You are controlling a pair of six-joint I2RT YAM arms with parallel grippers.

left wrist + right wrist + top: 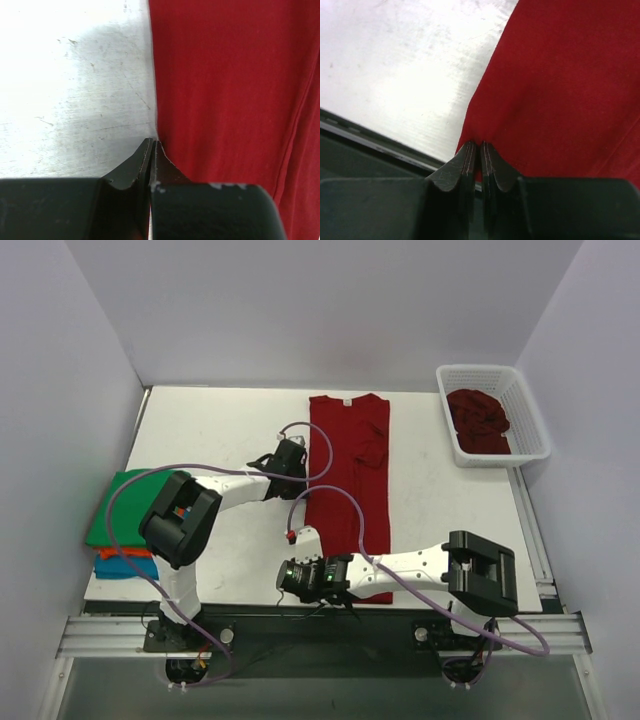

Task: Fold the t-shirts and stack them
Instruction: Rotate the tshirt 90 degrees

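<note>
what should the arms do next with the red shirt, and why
Probably straighten the edge and let go: the left gripper and the right gripper are each shut on the left edge of the dark red t-shirt lying flat.

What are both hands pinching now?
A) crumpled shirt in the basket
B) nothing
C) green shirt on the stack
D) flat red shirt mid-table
D: left hand and right hand are each closed on the left edge of the flat red shirt.
</note>
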